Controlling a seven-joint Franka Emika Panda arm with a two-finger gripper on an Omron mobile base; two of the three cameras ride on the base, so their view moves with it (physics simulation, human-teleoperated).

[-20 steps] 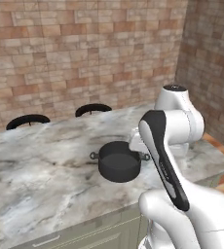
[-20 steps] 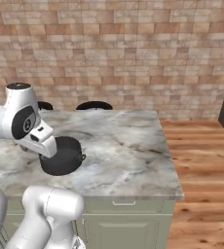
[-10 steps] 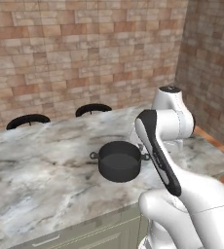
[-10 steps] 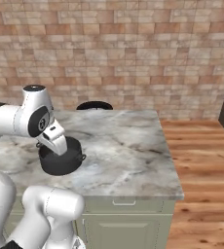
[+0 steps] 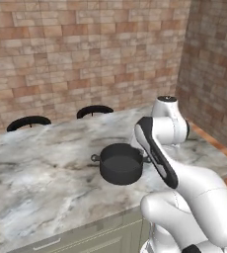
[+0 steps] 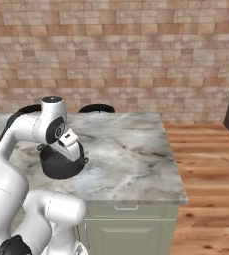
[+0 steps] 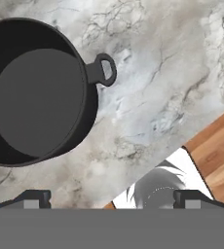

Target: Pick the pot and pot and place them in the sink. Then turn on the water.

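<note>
Looking down through the hand view, I see one matte black pot (image 7: 36, 92) at ten o'clock: round, lidless, empty, a small loop handle at its two o'clock side. It stands upright on the grey-veined marble counter (image 7: 148, 92), near the front edge in the base views. The gripper (image 7: 109, 198) is spread wide, holding nothing, apart from the pot. Brick walls (image 5: 81, 54) stand behind; wood floor (image 6: 206, 149) lies at three o'clock. Two black stool backs (image 5: 28, 122) show beyond the counter.
</note>
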